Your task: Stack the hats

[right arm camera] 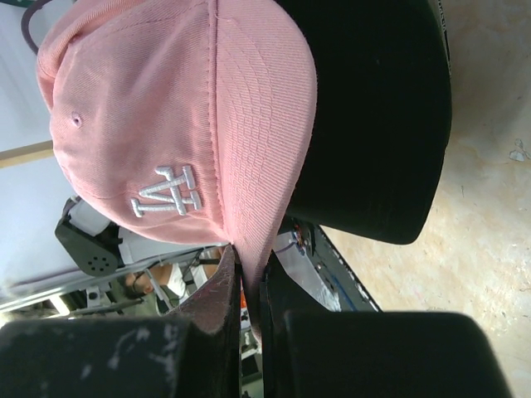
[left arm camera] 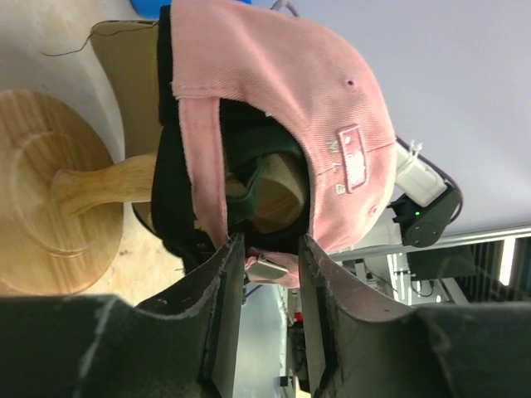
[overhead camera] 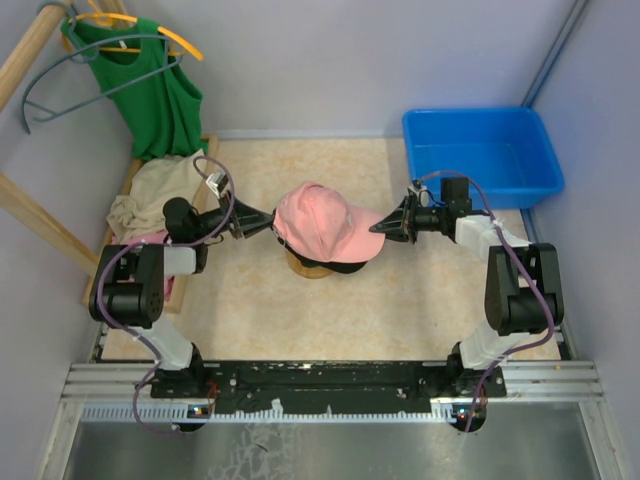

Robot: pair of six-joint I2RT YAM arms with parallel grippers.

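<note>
White embroidered "LA" fronts the pink fabric baseball cap (right arm camera: 166,108), brim pointing at the right claw (right arm camera: 251,274), which pinches it; left claw (left arm camera: 272,249) part-spread around its back strap.

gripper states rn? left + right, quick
Left gripper: open, jaws straddling the back strap of the pink cap.
Right gripper: shut on the pink cap's brim.
</note>
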